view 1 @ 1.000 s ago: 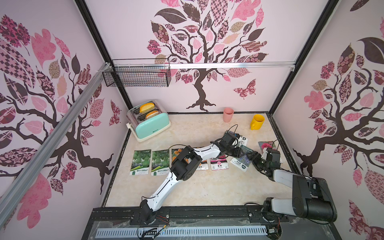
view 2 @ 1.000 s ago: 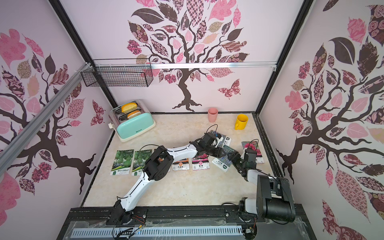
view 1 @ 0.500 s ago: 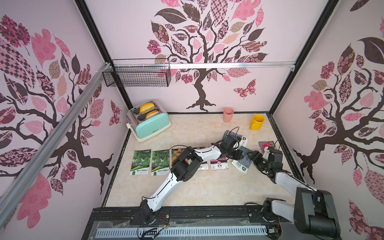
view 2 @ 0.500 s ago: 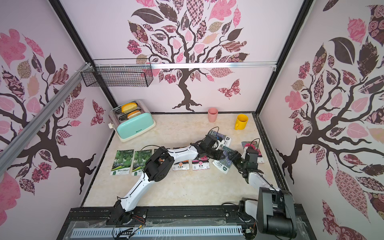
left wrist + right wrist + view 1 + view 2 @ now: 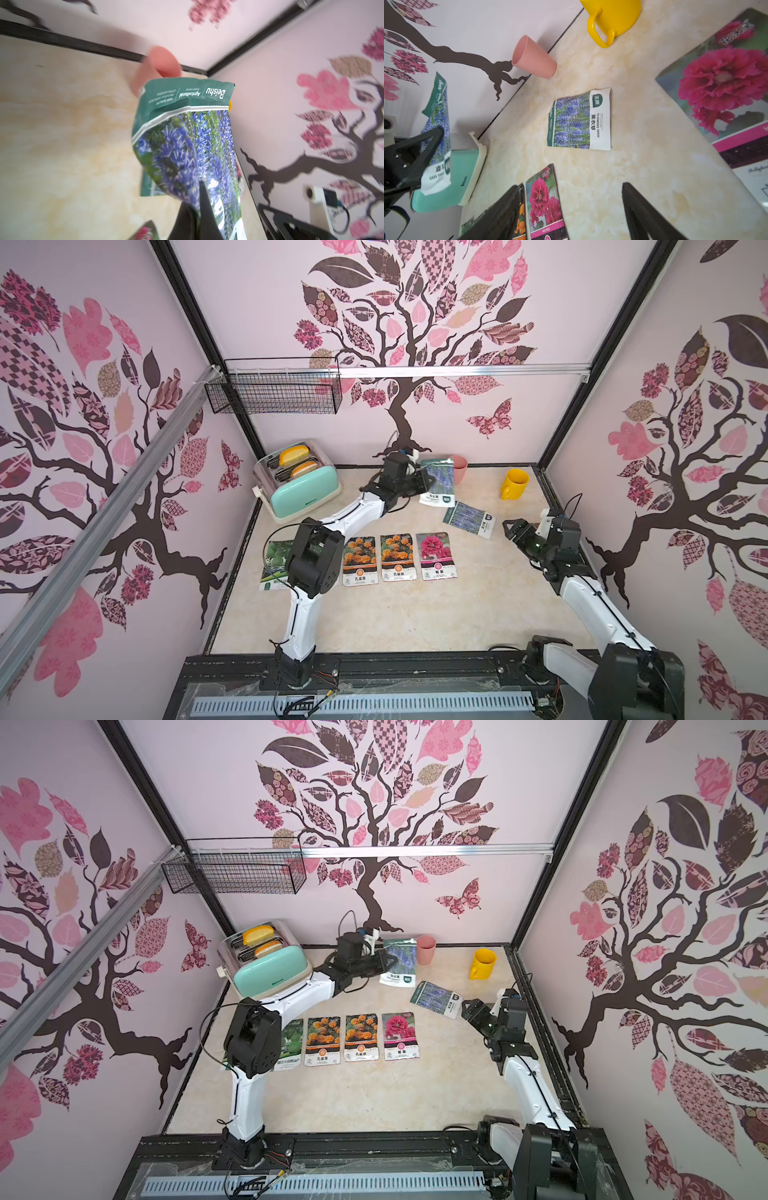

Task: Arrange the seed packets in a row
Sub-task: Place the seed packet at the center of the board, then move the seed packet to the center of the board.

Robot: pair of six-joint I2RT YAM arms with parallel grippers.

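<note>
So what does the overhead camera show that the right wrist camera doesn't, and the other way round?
Only in a top view: the wire basket and the toast slices. Only the right wrist: a second magenta packet lying close by, seemingly hidden in both top views. Both: the left gripper shut on a lavender packet, the flat lavender packet, the pink cup and the yellow mug.

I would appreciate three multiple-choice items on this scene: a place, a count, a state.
1. The flat lavender packet lies: A. on the toaster B. in the wire basket C. on the table
2. Marigold packets in the row: A. two B. one C. four
3. The left gripper is: A. open B. shut on the pink cup C. shut on the lifted lavender packet

C: flat on the table. A: two orange ones side by side. C: fingers pinch it.
</note>
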